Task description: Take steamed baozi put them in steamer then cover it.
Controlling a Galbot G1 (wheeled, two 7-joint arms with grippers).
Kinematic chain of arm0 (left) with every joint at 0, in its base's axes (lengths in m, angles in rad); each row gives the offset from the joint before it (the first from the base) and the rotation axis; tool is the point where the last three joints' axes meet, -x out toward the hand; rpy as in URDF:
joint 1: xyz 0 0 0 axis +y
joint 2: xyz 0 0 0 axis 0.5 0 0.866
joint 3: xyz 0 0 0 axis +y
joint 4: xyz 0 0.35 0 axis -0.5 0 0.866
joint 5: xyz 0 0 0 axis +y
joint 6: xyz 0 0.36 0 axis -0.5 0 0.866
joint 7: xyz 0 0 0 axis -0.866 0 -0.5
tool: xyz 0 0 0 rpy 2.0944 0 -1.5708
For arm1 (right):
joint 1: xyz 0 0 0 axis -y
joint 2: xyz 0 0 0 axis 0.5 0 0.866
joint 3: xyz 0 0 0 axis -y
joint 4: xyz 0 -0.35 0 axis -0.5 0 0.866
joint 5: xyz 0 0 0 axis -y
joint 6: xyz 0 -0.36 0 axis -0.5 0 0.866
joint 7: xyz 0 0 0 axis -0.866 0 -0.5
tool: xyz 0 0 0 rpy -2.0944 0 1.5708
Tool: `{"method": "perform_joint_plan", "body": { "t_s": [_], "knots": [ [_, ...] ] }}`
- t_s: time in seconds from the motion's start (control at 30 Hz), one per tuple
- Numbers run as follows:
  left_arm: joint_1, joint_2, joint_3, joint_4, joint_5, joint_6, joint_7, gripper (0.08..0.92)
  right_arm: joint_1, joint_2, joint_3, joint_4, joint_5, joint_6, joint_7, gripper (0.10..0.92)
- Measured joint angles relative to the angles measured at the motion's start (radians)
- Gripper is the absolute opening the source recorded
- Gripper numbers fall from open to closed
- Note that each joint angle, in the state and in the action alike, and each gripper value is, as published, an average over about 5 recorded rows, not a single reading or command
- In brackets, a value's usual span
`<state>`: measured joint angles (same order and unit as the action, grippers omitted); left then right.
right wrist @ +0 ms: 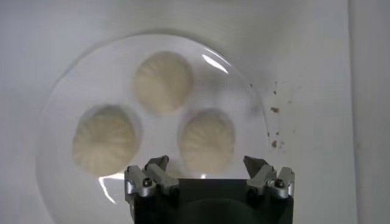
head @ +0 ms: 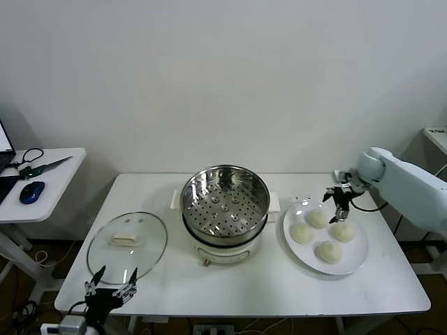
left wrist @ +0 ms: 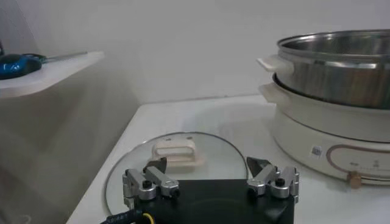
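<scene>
In the head view a white bench (head: 244, 286) fills the lower half of the frame. At its centre stands the steamer (head: 225, 213), a shiny steel pot on a white base, its holed tray bare. To the right of it lies a white plate (head: 353, 262) carrying four buns (head: 316, 218), all close together. The right gripper (head: 340, 202) hangs over the upper edge of the plate, just above the topmost bun, jaws spread wide and holding nothing. At lower left a glass lid (head: 127, 246) lies flat on the bench, and the left gripper (head: 112, 283) sits at the bench's near edge just below the lid, jaws wide apart and empty. A small side table (head: 59, 178) at far left holds a blue mouse (head: 31, 191).

In the left wrist view the left gripper (left wrist: 210, 173) fills the bottom centre, its jaws wide open over the lid (left wrist: 183, 161), whose cream knob (left wrist: 175, 150) shows between them. The steamer (left wrist: 332, 115) stands at the right of the frame.

In the right wrist view the right gripper (right wrist: 207, 176) is at bottom centre, jaws wide open and empty. Three buns (right wrist: 163, 82) show on the plate (right wrist: 67, 79); the lower right one lies between the jaws' tips. Brown specks dot the bench (right wrist: 317, 73) at the right.
</scene>
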<state>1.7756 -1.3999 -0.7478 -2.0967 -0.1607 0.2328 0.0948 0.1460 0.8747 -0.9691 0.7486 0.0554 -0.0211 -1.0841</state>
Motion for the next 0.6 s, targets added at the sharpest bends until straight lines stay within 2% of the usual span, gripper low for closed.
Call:
{"method": "perform_joint_plan", "body": {
  "t_s": [0.3,0.6],
  "knots": [
    [0.003,-0.001,0.001,0.006,0.014,-0.001,0.000,0.823,-0.042,0.058,0.038,-0.065,-0.039,-0.010,0.019,0.821],
    [0.002,-0.001,0.001,0.007,0.021,-0.001,-0.001,0.823,-0.048,0.085,0.048,-0.092,-0.067,-0.015,0.025,0.708]
  ]
}}
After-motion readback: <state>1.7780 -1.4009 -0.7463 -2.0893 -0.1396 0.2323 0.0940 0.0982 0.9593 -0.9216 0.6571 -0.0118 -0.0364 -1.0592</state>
